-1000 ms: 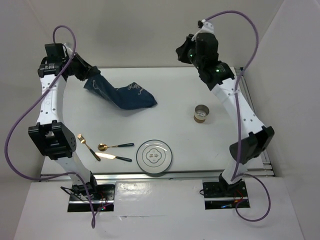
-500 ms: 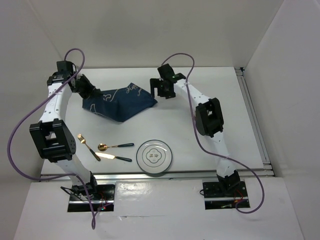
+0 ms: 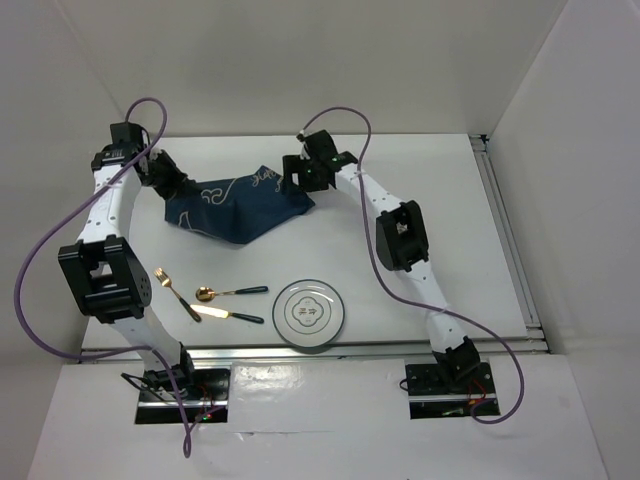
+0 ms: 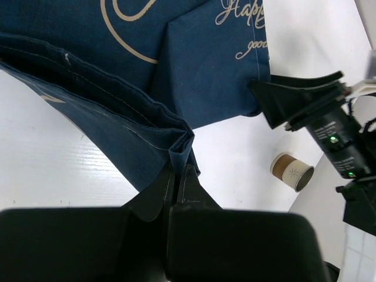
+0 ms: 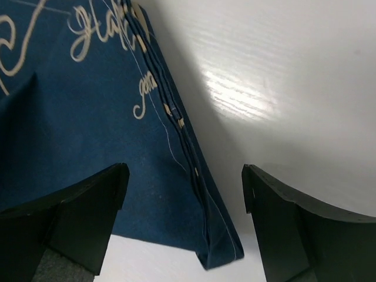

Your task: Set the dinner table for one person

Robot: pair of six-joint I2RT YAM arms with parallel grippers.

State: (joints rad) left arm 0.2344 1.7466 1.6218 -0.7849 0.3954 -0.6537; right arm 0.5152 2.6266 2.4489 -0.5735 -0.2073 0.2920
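**Top external.** White tabletop (image 3: 440, 200) with metal rails fills the middle of the frame, with the arm bases below its bottom edge. Navy cloth mat (image 3: 235, 205) lies rumpled in the upper left-centre. Left claw (image 3: 172, 184) is pinched closed on the mat's left corner. Right claw (image 3: 296, 172) sits at the mat's upper right corner, spread wide, nothing in it. Round plate (image 3: 310, 313) is at lower centre. Left of it, a gold spoon (image 3: 228, 293) and knife (image 3: 228, 315) with dark handles lie side by side. Fork (image 3: 176, 293) is further left, slanted.

**Left wrist.** Left claw (image 4: 179, 176) has its fingers together, with the mat's (image 4: 200, 70) folded hem clamped between the tips. Right claw (image 4: 296, 100) shows at the right of the frame, just past the mat's edge. A small brown cup (image 4: 292, 171) is on the tabletop at lower right, apart from the mat.

**Right wrist.** Right claw (image 5: 183, 170) is wide open and grips nothing. The mat's (image 5: 88, 117) stitched edge and corner lie between the two fingers. Bare tabletop (image 5: 294, 88) shows at upper right. Contact with the cloth: cannot tell.
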